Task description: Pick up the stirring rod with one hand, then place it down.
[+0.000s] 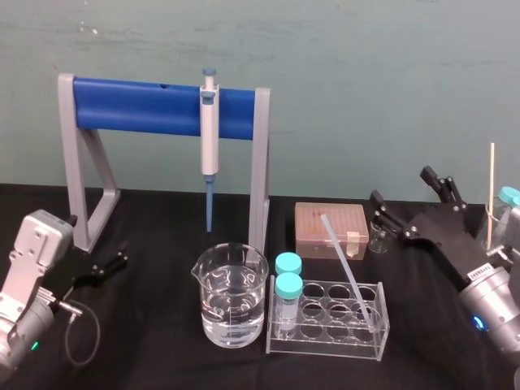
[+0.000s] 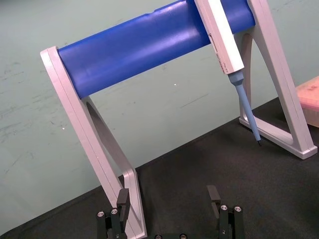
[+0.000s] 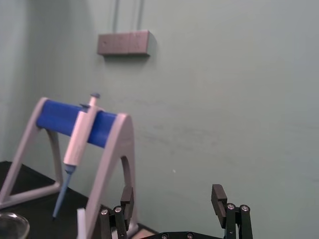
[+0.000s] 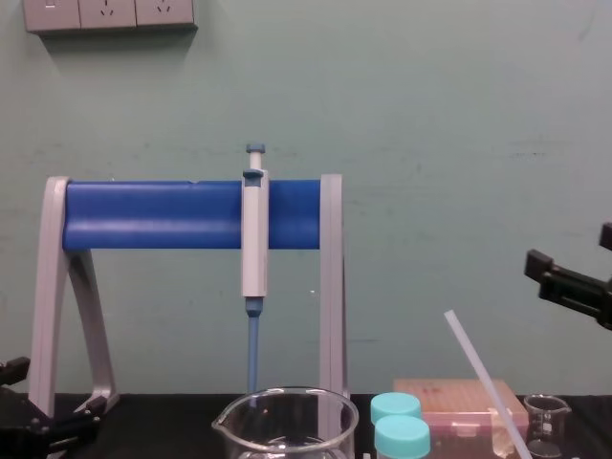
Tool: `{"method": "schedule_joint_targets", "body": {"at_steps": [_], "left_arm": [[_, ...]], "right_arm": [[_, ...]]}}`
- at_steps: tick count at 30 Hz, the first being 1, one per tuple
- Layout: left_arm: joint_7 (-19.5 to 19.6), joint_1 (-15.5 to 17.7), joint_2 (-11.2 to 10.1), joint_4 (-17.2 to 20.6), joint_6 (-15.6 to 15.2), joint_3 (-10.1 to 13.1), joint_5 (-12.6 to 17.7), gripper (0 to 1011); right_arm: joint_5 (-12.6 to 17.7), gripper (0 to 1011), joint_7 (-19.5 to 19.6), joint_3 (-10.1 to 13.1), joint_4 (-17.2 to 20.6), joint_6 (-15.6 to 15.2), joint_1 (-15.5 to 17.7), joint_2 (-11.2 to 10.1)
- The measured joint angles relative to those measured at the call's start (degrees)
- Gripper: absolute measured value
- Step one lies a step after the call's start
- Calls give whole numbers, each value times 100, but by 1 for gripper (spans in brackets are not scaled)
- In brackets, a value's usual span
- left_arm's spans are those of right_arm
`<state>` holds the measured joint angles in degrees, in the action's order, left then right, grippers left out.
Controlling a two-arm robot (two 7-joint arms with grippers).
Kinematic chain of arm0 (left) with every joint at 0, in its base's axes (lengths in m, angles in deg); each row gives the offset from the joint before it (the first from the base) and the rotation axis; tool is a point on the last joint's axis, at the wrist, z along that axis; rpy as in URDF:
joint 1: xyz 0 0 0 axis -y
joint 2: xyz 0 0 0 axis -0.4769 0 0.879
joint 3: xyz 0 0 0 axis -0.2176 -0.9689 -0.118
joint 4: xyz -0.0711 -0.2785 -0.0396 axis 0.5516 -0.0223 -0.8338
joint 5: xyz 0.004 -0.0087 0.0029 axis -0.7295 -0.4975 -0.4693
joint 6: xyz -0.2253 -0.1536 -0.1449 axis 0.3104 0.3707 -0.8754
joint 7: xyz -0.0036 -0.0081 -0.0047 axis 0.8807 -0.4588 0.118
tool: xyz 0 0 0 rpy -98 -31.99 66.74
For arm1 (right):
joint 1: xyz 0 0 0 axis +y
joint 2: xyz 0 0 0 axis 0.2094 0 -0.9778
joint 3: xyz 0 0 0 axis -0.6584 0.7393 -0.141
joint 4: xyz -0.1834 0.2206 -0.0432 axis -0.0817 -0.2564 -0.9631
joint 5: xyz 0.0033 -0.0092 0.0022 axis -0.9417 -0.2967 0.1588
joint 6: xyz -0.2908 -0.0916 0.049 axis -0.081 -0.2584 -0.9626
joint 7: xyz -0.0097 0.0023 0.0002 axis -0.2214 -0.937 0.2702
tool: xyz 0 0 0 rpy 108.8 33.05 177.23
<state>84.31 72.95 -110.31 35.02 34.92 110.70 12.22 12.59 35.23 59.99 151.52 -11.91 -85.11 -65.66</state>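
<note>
A long, thin, straight stirring rod (image 1: 348, 268) of translucent white stands slanted at the right end of a clear test tube rack (image 1: 325, 341), near the middle of the surface. Its lower end sits inside the rack; its upper end leans left and toward the far side, rising well above the rack. From the chest view the rod (image 4: 483, 378) slopes up to the left. Nothing grips it. The black right gripper (image 1: 402, 191), angular with visible screws, hangs to the right of the rod, apart from it, jaws spread and empty. The black left gripper (image 1: 122, 254) sits low at far left, jaws apart.
</note>
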Motion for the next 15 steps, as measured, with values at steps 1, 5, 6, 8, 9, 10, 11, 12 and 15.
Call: {"method": "schedule_joint_targets", "body": {"at_steps": [1, 5, 6, 8, 9, 10, 11, 12, 15], "left_arm": [[0, 0, 0, 0, 0, 0, 0, 1000], [0, 0, 0, 0, 0, 0, 0, 1000], [0, 0, 0, 0, 0, 0, 0, 1000], [0, 0, 0, 0, 0, 0, 0, 1000], [0, 0, 0, 0, 0, 0, 0, 1000], [0, 0, 0, 0, 0, 0, 0, 1000], [0, 0, 0, 0, 0, 0, 0, 1000], [0, 0, 0, 0, 0, 0, 0, 1000], [0, 0, 0, 0, 0, 0, 0, 1000]], "right_arm": [[1, 1003, 20, 40, 43, -130, 39, -7], [13, 1003, 51, 101, 81, -352, 106, -17], [33, 1003, 61, 125, 84, -460, 133, -22], [43, 1003, 79, 149, 80, -612, 155, -27], [42, 1003, 90, 154, 74, -667, 160, -29], [42, 1003, 100, 157, 67, -719, 163, -30], [33, 1003, 119, 157, 52, -813, 167, -32], [26, 1003, 131, 157, 44, -859, 169, -34], [0, 1003, 153, 138, -7, -1094, 162, -47]]}}
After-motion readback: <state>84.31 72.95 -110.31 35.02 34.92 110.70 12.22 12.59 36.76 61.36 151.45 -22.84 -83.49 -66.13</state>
